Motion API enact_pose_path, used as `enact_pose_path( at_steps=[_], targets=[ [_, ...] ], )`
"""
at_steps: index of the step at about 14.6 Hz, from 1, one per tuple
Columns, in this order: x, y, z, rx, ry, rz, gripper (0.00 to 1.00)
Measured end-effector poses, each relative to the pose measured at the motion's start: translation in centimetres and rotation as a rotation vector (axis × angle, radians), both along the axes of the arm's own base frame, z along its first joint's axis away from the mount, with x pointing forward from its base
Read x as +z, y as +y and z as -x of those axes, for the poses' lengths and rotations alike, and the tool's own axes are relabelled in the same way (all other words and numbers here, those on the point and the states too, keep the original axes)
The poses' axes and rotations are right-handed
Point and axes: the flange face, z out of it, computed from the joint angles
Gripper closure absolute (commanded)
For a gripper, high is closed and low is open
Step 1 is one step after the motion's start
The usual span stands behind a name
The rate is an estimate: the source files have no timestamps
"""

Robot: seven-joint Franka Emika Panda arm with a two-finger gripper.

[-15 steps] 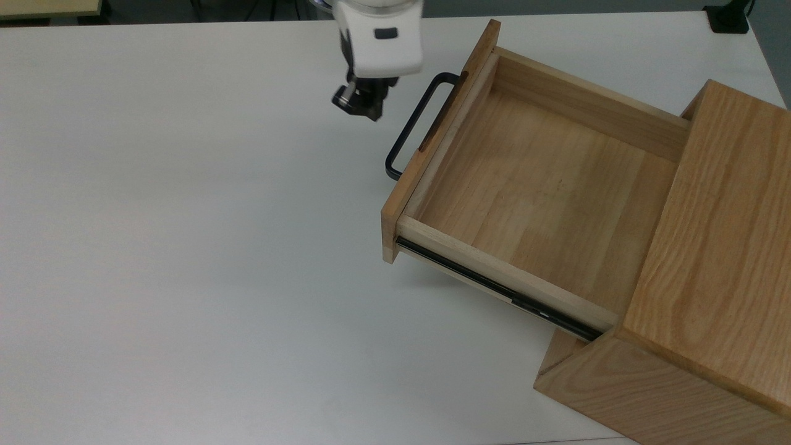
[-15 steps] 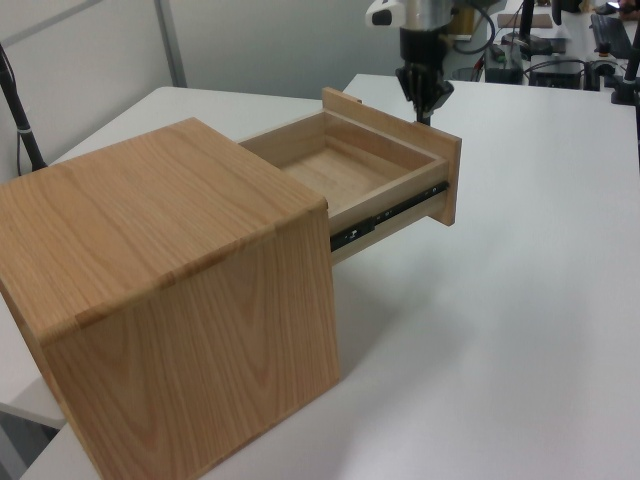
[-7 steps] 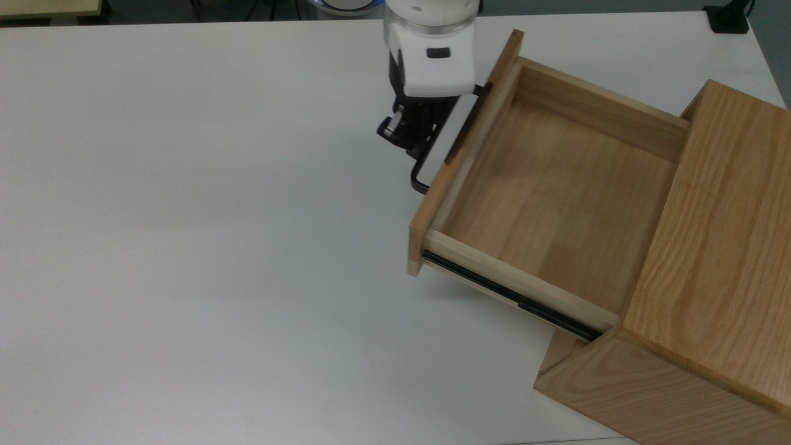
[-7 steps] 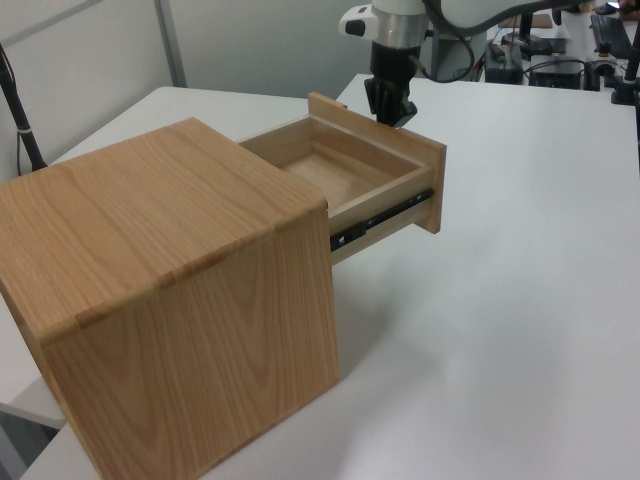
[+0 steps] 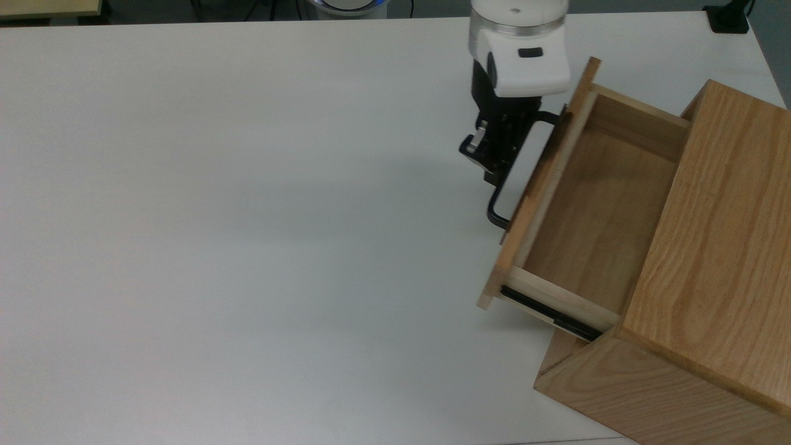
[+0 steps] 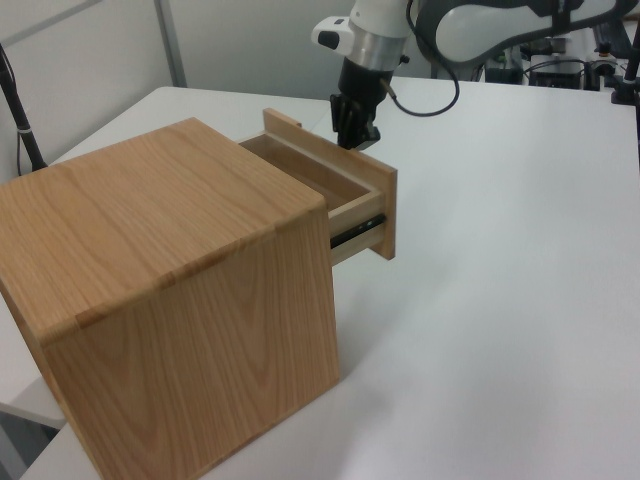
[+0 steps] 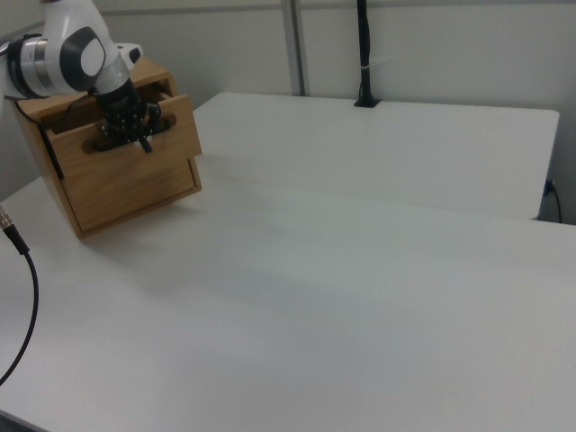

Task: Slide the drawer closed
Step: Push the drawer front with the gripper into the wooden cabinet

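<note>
Drawer: the drawer [image 5: 587, 210] sticks partway out of the cabinet [image 5: 710, 247], which sits at the top view's right on the white table [image 5: 247, 216]. I can see a fair stretch of its wooden floor, and a short length of the black side rail [image 5: 550, 318] shows at its near side.

Front panel: the panel [image 6: 372, 205] stands upright and parallel to the cabinet face, well short of it in the left view.

Handle: the black bar handle [image 5: 502, 204] juts from the panel toward the top view's left; its lower end is free, its upper part is behind my tool.

My gripper: the gripper [image 5: 494, 162] is at the handle, against the outer side of the panel. The right view shows it [image 7: 126, 130] pressed at the drawer front, too.

Grip: I cannot tell whether my fingers are clenched on the bar, spread, or merely pushing against it.

Done: by my reading, roughly half the travel is covered, since much of the drawer box is already under the cabinet top.

Left: the rest of the slide, straight along the rail, until the panel meets the cabinet face.

Risk: pushing off-centre could, I judge, skew the drawer or shift the cabinet on the table.
</note>
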Motion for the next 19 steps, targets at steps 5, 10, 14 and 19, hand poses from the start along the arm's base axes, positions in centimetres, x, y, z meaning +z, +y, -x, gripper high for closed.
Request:
enact_pose_path(
  at_steps=[5, 10, 14, 19],
  targets=[
    [-0.3, 4.2, -0.6, 0.008, -0.080, -0.047, 1.00],
    [-5.1, 8.3, -0.9, -0.007, -0.085, -0.085, 1.00],
    [-7.8, 9.3, -1.9, -0.036, -0.113, -0.120, 1.00],
    [-6.5, 10.5, -1.6, -0.073, -0.138, -0.163, 1.00]
  ],
)
